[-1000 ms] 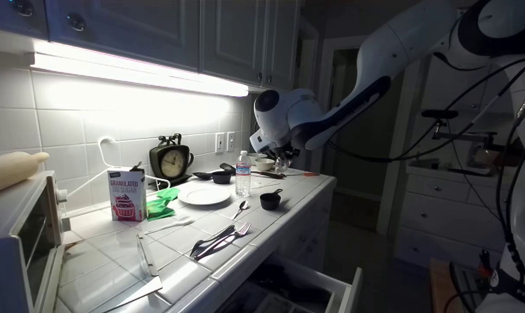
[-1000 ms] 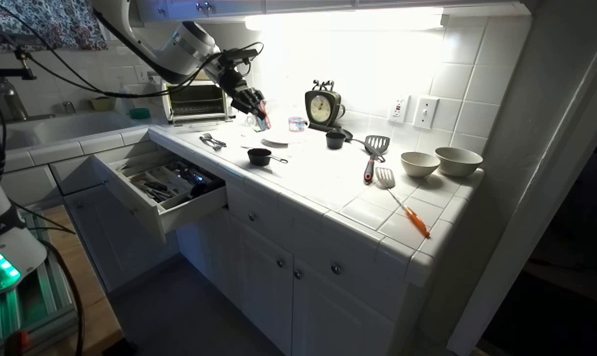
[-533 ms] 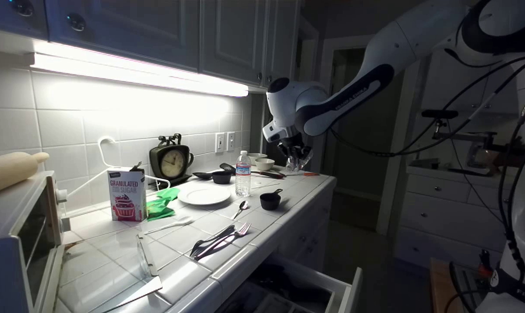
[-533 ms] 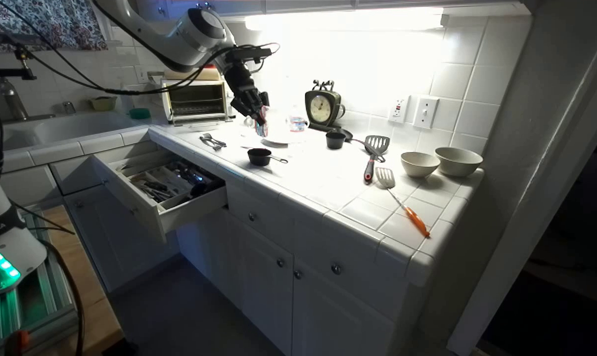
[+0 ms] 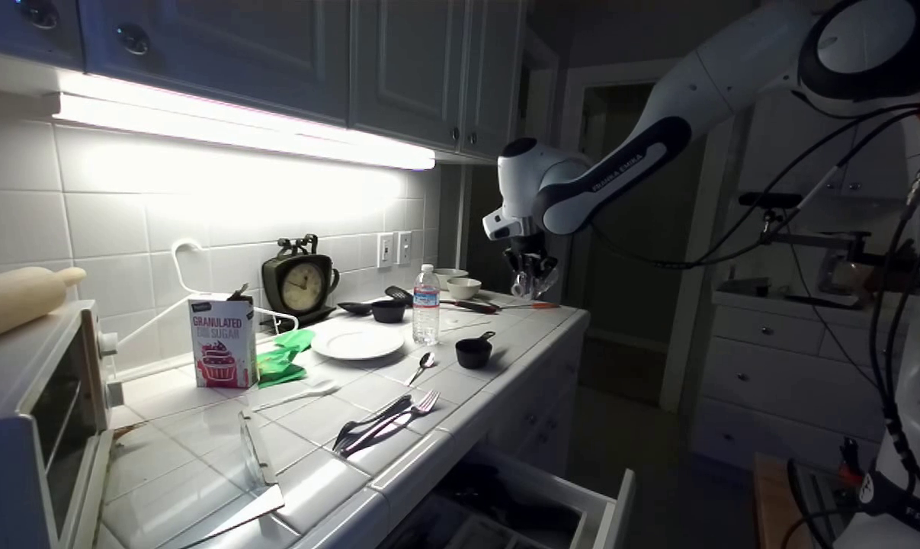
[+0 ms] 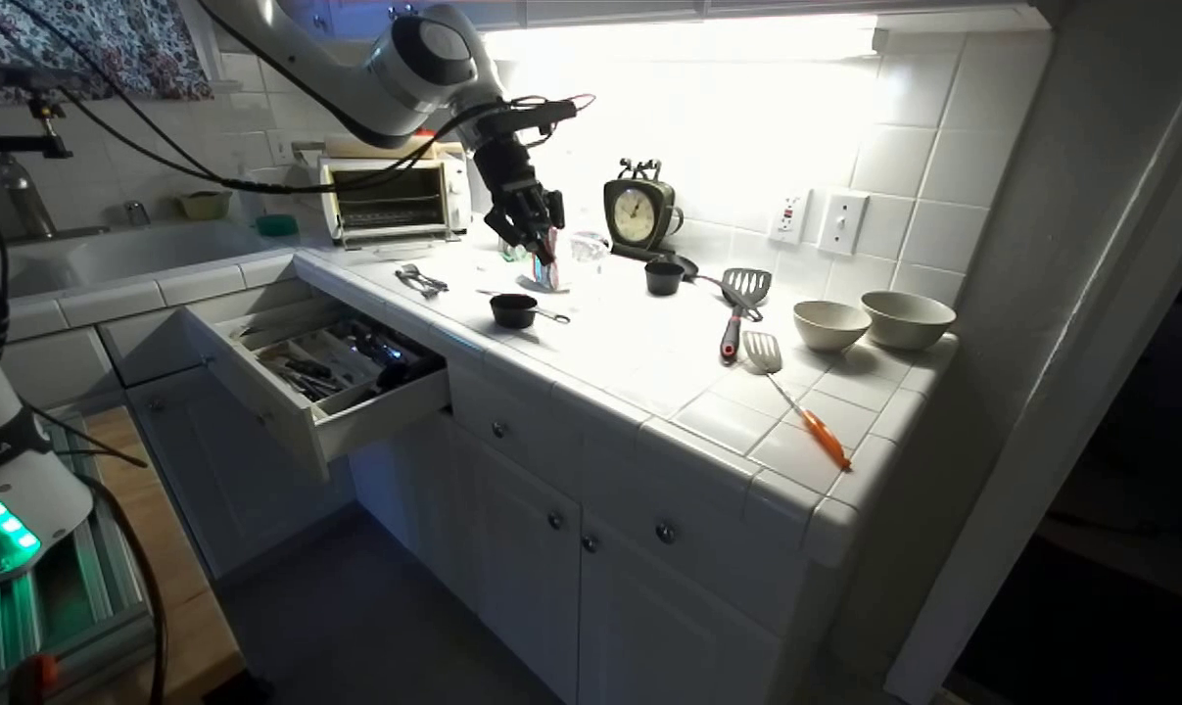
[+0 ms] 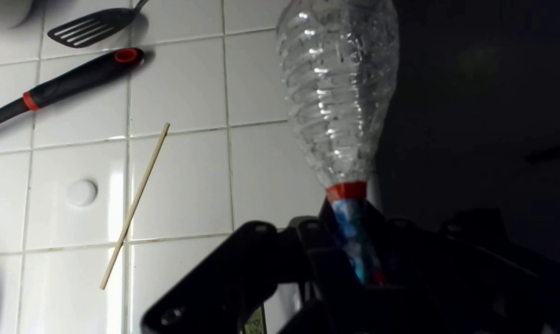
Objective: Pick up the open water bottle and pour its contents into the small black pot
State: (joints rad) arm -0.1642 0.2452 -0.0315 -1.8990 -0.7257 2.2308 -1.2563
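Observation:
My gripper [image 7: 349, 215] is shut on the label of the open water bottle [image 7: 340, 93], a crumpled clear plastic bottle. The label is squeezed narrow between the fingers. In both exterior views the gripper [image 5: 532, 268] [image 6: 540, 245] holds the bottle above the counter; its tilt and its mouth are hard to make out. A small black pot with a short handle [image 5: 473, 353] stands near the counter's front edge and shows in an exterior view [image 6: 514, 311] in front of the gripper. A similar small black pot [image 5: 389, 310] [image 6: 664, 278] stands nearer the wall. Neither shows in the wrist view.
A capped full bottle [image 5: 426, 309] stands beside a white plate [image 5: 358, 341]. Cutlery [image 5: 387, 423], a sugar carton [image 5: 223, 341] and a black clock [image 5: 301, 282] are also there. A white cap [image 7: 81, 192] and a wooden stick [image 7: 136, 204] lie below. A drawer [image 6: 385, 431] stands open.
My gripper has moved to the right in both exterior views, carrying the bottle, and the hand has turned to point more straight down. The pots have not moved.

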